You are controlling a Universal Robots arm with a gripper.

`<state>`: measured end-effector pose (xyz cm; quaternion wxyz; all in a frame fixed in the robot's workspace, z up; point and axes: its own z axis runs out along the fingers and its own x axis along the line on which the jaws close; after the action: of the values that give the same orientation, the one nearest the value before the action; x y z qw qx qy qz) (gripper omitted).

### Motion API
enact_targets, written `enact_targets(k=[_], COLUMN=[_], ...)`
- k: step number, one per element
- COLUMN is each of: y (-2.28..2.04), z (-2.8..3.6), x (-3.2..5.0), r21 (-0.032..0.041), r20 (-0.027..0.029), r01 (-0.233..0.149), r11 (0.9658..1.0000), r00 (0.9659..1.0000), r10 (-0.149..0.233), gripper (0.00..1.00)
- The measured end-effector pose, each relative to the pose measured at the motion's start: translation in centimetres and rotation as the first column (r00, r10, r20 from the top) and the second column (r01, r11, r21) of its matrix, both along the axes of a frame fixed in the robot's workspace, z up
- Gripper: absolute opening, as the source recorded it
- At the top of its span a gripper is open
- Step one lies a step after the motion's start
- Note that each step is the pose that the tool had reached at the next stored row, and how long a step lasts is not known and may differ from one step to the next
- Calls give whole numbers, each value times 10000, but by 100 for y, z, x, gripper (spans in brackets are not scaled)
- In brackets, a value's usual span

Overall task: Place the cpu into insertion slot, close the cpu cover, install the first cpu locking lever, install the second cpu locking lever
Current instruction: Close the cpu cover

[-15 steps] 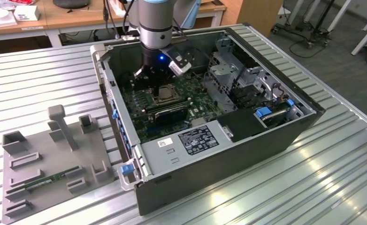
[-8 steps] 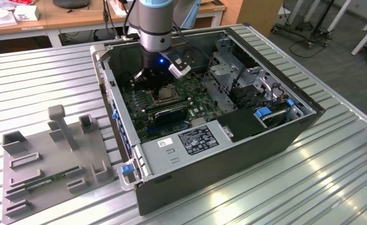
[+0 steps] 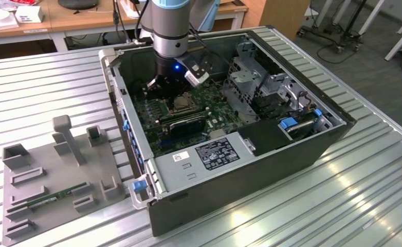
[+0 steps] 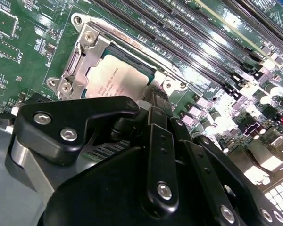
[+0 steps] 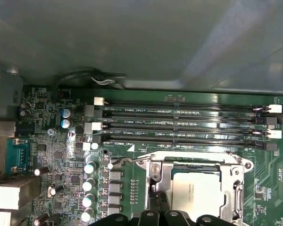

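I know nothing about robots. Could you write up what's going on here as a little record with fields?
Setting: open computer case on a ribbed metal table
Arm: reaches down into the case
Cpu: seated flat on the green motherboard, silvery face showing
Cpu cover: lying flat, framing the cpu
Gripper: low over the board, close beside the cpu; contact unclear
Beside the case: grey tray holding a green memory stick

Bright glare streaks the table (image 3: 270,218); the computer case (image 3: 256,175) sits darker.
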<state>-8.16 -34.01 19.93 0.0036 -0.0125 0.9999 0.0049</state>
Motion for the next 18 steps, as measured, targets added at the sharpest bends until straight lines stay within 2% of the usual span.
enact_targets(k=[18], y=[3], z=[3], x=[2], r21=[12], r20=[9], r01=[0], r11=[10000], r00=[10000], r10=[0], gripper=[11])
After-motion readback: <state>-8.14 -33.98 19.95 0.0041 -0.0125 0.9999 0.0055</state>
